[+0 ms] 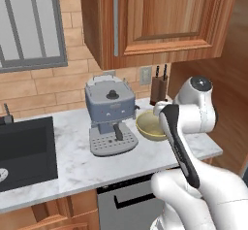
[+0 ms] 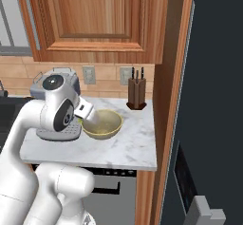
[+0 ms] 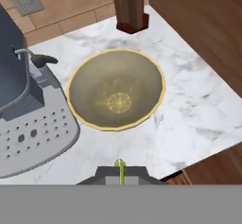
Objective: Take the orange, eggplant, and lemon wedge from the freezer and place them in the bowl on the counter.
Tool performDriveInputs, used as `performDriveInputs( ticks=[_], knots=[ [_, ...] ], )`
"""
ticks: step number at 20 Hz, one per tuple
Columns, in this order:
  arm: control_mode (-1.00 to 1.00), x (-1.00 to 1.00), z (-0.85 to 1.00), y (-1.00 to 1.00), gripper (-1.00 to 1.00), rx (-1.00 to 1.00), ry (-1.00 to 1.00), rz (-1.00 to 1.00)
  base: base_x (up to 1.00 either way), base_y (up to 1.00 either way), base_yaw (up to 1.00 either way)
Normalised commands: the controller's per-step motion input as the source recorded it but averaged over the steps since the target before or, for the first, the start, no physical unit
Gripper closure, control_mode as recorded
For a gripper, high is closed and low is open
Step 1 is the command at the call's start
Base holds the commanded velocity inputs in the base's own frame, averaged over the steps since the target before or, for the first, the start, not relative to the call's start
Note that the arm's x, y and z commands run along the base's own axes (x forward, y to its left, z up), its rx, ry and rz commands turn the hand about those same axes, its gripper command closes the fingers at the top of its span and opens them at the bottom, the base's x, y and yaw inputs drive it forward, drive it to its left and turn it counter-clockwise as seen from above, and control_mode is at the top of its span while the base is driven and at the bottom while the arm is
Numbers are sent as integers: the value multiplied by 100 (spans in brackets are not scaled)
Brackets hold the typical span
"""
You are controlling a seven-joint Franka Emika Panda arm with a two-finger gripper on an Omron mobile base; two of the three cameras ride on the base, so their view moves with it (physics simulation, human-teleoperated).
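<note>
Fingers (image 3: 109, 175) pressed together, pinching a thin yellow-green sliver (image 3: 120, 164) between the tips. My read: the lemon wedge seen edge-on, not certain. In the hand view the tips sit over the front part of the desk (image 3: 189, 109), short of the near rim of the bowl (image 3: 146, 72). In the right base view the hand angles down toward the bowl (image 2: 107, 124) from the coffee machine side.

Bowl stands upright on the desk, coffee machine (image 3: 28, 124) just beside it on one side, knife block (image 3: 130, 5) behind it near the wall, wooden side panel on the other side. On the bowl floor is a pale yellow round mark with segment lines (image 3: 119, 102); cannot tell if that's a slice or a pattern. Freezer (image 2: 213, 100) is the dark slab past the wooden panel.

Step in hand, as I judge it: dropping the wedge in the bowl. To do it well:
- Move forward until the tips are over the bowl's middle, not the rim.
- Come down low inside before letting go, since a thin piece may bounce or stick to a pad.
- Spread the fingers fully, then lift straight up.
- Stay clear of the machine's steam wand (image 3: 40, 58), near the rim.

Orange and eggplant look left to do.
</note>
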Motion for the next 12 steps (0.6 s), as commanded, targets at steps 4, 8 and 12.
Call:
performDriveInputs(
  ticks=[4, 8, 12],
  knots=[
    [-100, 59, -42, -11, 100, 0, 0, 0, 0, 0, 0],
    [-100, 64, -21, -15, 100, 0, 0, -1, 0, 0, 0],
    [-100, 61, -23, -14, 100, 0, 0, -1, 0, 0, 0]
  ],
)
